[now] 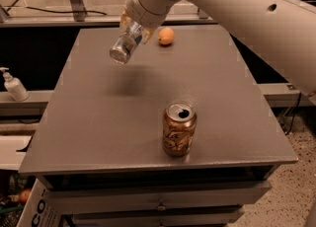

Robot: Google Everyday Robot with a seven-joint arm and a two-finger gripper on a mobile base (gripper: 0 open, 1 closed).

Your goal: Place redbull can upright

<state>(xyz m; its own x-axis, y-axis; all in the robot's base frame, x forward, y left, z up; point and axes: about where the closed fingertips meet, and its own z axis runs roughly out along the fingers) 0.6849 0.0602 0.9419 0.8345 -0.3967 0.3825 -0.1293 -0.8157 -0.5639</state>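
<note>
The redbull can (123, 47) is a slim silver can held in the air above the back left part of the grey table (98, 122). It is tilted, with its end pointing down and to the left. My gripper (132, 29) is shut on the can's upper end, at the tip of the white arm that reaches in from the upper right. The can's shadow lies on the tabletop below it.
A wider gold-brown can (178, 129) stands upright near the table's front edge. An orange fruit (166, 36) lies at the back of the table. A white pump bottle (14, 85) stands on a ledge to the left. Drawers sit under the tabletop.
</note>
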